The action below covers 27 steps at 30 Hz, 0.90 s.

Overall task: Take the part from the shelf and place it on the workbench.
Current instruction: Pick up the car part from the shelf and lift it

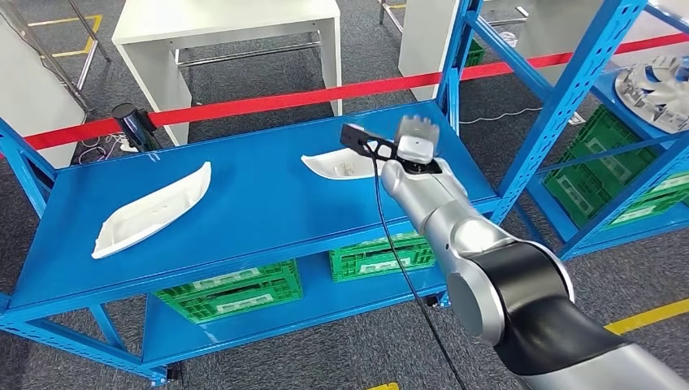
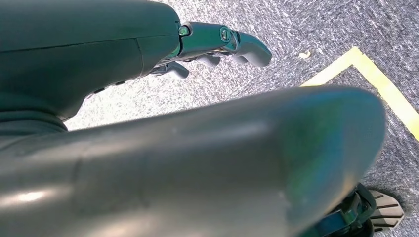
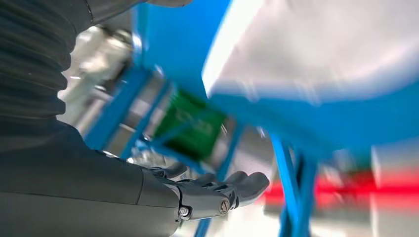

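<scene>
A blue metal shelf (image 1: 244,211) stands on grey speckled carpet, its broad top board carrying two white moulded parts. The long part (image 1: 150,210) lies slantwise near the left end of the board, and the smaller part (image 1: 337,165) lies near the back edge toward the right end, just in front of the right arm's wrist. The right arm reaches in over the shelf's right end; the right hand (image 3: 217,192) appears in its wrist view with fingers stretched out and slightly apart, holding nothing, and the blurred white part (image 3: 321,44) sits on the blue board close beside it without visible contact. The left hand (image 2: 217,47) hangs low over the carpet, its fingers loosely extended and holding nothing, near a yellow floor line (image 2: 375,84). Green crates (image 1: 236,291) sit on the shelf's lower board. A red barrier tape (image 1: 268,101) runs behind the shelf, and beyond it stands a white table (image 1: 227,24). To the right a second blue rack (image 1: 585,97) holds more green crates (image 1: 601,162) and a silvery finned part (image 1: 658,93) on an upper level.
</scene>
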{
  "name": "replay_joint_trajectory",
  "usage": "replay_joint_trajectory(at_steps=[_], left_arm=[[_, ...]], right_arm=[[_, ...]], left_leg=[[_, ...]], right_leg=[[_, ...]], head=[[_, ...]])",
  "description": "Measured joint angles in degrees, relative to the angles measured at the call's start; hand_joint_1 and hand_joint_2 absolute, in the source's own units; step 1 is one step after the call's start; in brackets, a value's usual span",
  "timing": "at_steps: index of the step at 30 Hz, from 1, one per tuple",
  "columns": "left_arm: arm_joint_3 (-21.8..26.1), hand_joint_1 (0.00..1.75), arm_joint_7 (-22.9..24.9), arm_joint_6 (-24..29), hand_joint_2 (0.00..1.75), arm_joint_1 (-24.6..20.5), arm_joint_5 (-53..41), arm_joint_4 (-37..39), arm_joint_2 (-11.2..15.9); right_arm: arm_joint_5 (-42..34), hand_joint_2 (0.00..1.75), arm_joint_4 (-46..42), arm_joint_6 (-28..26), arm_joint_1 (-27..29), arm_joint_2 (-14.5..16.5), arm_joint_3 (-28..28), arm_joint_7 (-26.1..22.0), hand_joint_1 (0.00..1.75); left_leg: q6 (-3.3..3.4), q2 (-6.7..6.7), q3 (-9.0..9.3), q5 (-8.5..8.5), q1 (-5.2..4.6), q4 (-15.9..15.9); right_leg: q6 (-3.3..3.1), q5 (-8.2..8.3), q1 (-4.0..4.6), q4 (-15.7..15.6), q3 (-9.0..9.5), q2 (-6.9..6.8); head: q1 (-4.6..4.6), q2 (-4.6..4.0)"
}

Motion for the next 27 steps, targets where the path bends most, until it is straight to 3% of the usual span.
replay_joint_trajectory(at_steps=[5,11,27], left_arm=[[0.0,0.00,0.9,0.0,0.00,-0.2,0.0,0.0,0.0],[0.0,0.00,1.3,0.0,0.00,-0.4,0.0,0.0,0.0],[0.0,0.00,1.8,0.0,0.00,-0.3,1.1,0.0,0.0]], right_arm=[[-1.6,1.75,0.7,8.1,4.9,-0.3,-2.3,0.0,0.00],[-2.8,1.75,0.9,12.3,6.2,-0.3,-4.3,-1.3,0.00],[-1.6,1.75,1.0,12.0,9.0,0.6,-5.2,-3.4,0.00]], left_leg=[[0.10,0.05,0.02,-0.06,0.00,0.0],[0.32,0.03,0.56,-0.26,0.01,0.0],[0.50,0.12,1.40,-0.53,0.01,0.0]], right_leg=[[0.06,0.03,0.00,0.0,0.04,0.00],[0.32,-0.22,0.03,-0.2,0.71,-0.02],[0.54,-0.26,0.05,-0.6,1.81,0.04]], head=[[-0.01,0.00],[0.00,0.00],[0.01,0.00]])
